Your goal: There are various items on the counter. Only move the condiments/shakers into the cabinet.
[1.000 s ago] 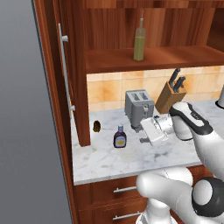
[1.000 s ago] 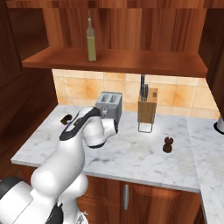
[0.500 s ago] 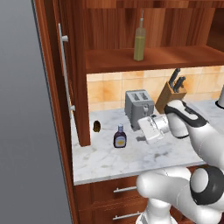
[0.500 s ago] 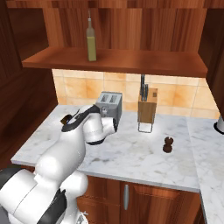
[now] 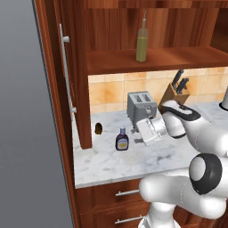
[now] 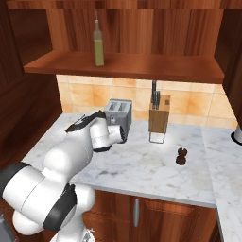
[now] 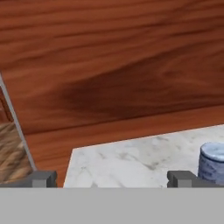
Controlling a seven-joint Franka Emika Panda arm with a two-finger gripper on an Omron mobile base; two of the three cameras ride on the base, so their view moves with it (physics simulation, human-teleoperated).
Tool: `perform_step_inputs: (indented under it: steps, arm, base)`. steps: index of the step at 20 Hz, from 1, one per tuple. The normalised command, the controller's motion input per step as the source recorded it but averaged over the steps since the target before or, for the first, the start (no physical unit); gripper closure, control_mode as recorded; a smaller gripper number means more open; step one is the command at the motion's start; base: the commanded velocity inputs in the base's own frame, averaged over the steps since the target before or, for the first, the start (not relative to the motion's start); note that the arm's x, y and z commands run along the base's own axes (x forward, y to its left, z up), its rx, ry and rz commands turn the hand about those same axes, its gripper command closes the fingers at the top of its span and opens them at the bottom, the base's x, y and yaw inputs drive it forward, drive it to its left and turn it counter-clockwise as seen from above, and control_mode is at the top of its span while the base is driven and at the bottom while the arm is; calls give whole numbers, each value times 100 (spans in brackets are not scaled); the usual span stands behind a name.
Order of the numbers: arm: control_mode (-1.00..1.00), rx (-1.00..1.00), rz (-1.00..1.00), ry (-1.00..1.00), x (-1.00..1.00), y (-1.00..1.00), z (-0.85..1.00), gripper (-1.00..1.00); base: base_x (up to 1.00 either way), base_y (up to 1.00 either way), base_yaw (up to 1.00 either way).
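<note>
Colours on the surface [image 5: 133, 160] and cabinet [image 5: 80, 67]
White-grey veined marble; reddish-brown wood grain; yellow-green oil bottle [image 5: 142, 44]; blue-capped dark bottle [image 5: 122, 139]; grey toaster [image 5: 140, 104].

Warm tan tiles [image 6: 208, 101] are running along the far wall under the wood shelf, plain grey fridge [image 5: 26, 133] sitting off left.

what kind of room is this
A rendered home kitchen, most likely: a white-grey veined marble counter over wooden drawers, a grey two-slot toaster beside a tan wooden knife block, and a reddish-brown wall cabinet above.
</note>
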Motion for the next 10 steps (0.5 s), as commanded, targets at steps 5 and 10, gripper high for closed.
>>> perform_step_inputs:
  steps: [5,10]
  arm:
    - [-100,-5,0,0,26,7,-15,-100]
    - [-100,-4,0,1,35,5,-13,-100]
  base:
    - [0,0,0]
    - [0,0,0]
